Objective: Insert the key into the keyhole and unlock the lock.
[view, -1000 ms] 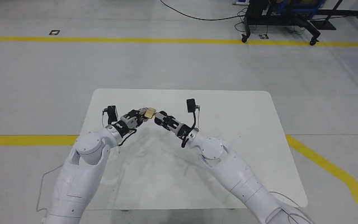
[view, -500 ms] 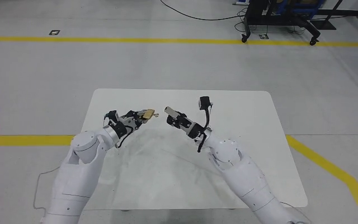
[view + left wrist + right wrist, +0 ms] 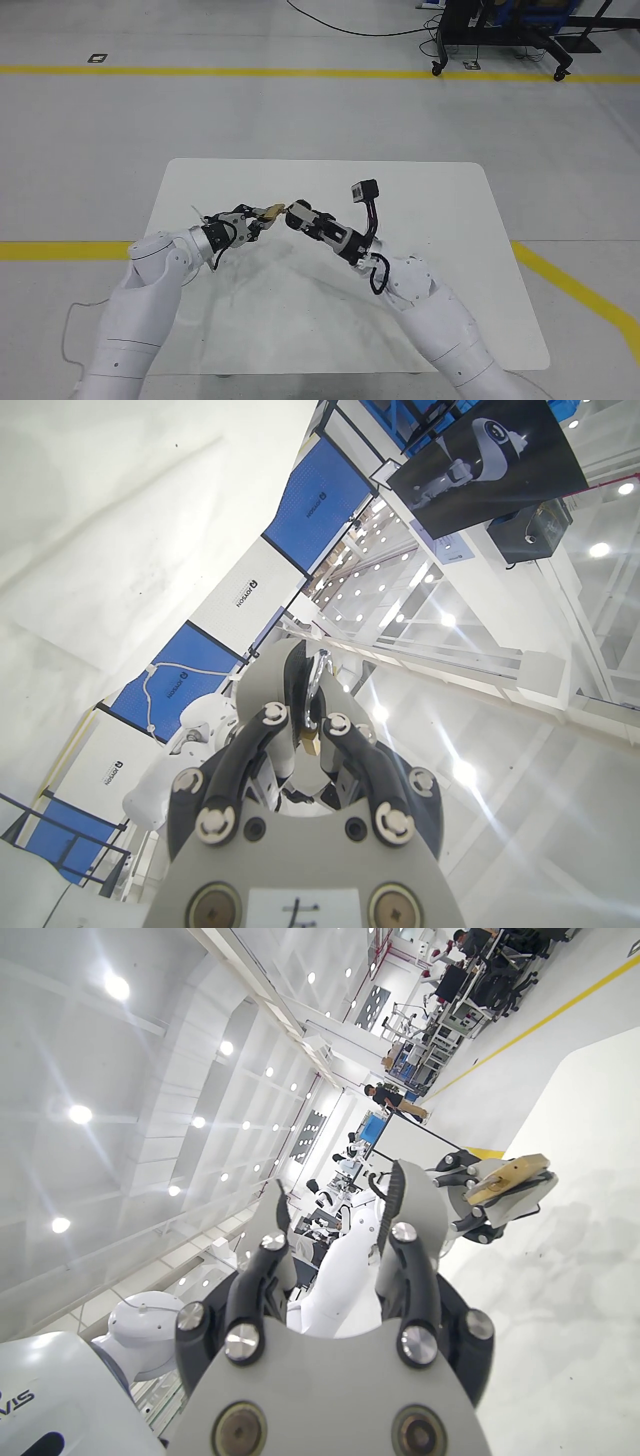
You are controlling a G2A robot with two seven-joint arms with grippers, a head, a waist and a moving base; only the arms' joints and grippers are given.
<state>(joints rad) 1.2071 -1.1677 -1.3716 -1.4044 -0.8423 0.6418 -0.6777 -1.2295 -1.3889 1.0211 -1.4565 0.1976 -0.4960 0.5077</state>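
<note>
Left wrist view: fingers (image 3: 260, 690) cover most of lock (image 3: 314, 705).

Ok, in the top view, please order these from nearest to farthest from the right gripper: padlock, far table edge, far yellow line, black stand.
From the right gripper:
1. Padlock, just beside it, held in the left gripper.
2. Far table edge, ahead of it.
3. Far yellow line, on the floor past the table.
4. Black stand, behind that line, to the right.

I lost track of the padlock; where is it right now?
Top view: the brass padlock sits clamped in the left claw over the table, with the open right claw close beside it.
</note>
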